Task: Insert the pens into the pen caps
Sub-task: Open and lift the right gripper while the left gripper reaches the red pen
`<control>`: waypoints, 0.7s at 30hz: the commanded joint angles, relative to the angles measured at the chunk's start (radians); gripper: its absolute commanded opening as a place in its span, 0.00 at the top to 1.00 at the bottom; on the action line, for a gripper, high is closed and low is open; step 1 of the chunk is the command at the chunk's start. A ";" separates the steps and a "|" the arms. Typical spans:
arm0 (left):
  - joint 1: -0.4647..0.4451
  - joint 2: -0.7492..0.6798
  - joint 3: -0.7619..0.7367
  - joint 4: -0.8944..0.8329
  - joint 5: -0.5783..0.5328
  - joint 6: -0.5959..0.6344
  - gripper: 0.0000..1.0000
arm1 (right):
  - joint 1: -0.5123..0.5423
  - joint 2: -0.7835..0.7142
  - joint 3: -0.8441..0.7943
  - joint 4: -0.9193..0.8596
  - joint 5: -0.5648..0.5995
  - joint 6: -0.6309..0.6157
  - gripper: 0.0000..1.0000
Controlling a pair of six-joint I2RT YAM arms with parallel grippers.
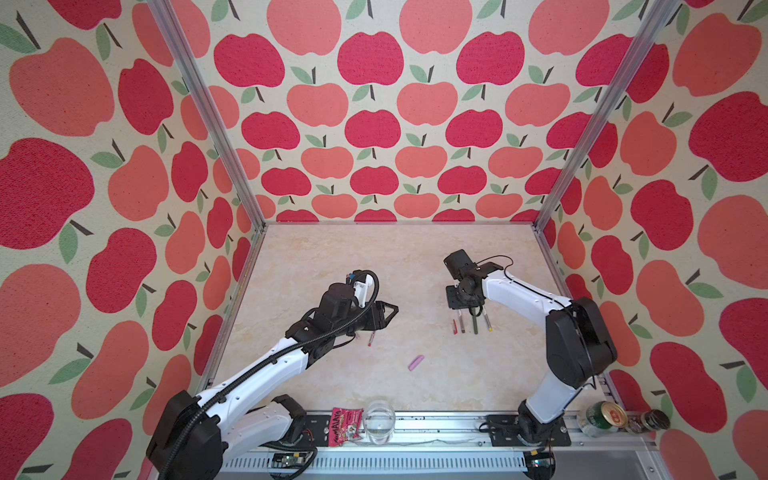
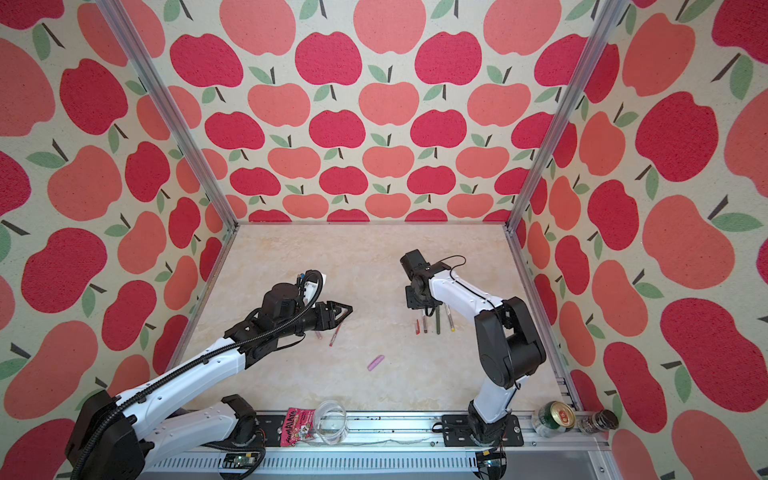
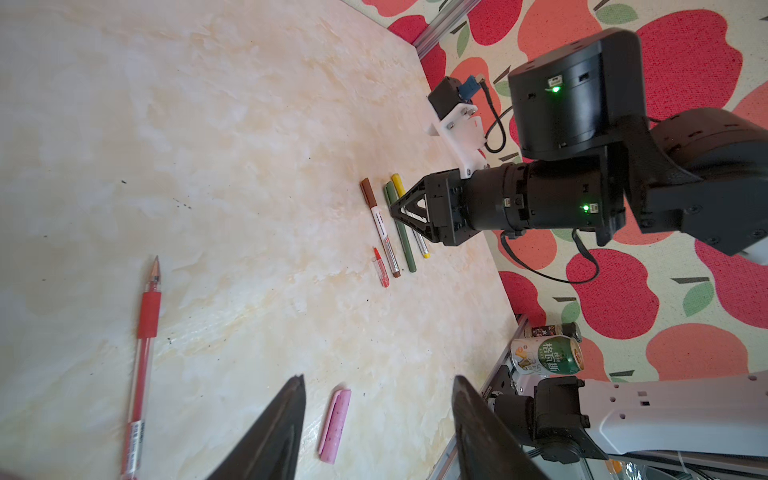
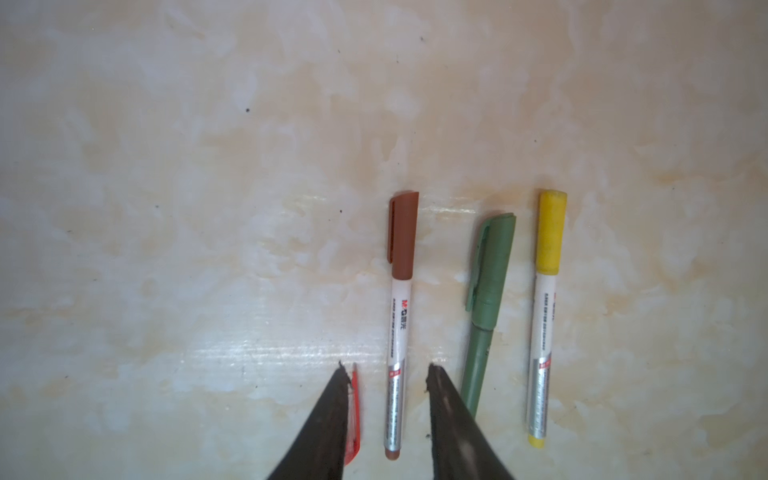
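Right wrist view shows the right jaws standing apart, one on each side of the lower barrel of a white pen with a brown cap (image 4: pixel 398 332) and gripping nothing. A loose red cap (image 4: pixel 354 415) lies on the table (image 4: pixel 208 208) just beside one jaw, partly hidden by it. On the far side of the white pen lie a dark green pen (image 4: pixel 484 316) with its cap on and a second white pen with a yellow cap (image 4: pixel 544 332), the three roughly parallel and apart. In the left wrist view the left jaws are also apart and empty, with a pink cap (image 3: pixel 336 424) lying on the table beyond them. An uncapped red pen (image 3: pixel 143 361) lies off to one side, well apart from the red cap.
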 commanded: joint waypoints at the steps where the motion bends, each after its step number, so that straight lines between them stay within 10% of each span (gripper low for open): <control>1: 0.030 -0.040 0.016 -0.076 -0.020 0.039 0.38 | 0.037 -0.079 0.038 -0.064 -0.048 -0.033 0.64; 10: 0.075 -0.025 0.078 -0.371 -0.074 0.097 0.31 | 0.106 -0.194 -0.075 -0.076 -0.243 -0.037 0.61; 21: -0.007 0.368 0.218 -0.512 -0.204 0.174 0.36 | 0.118 -0.321 -0.135 -0.009 -0.249 -0.006 0.60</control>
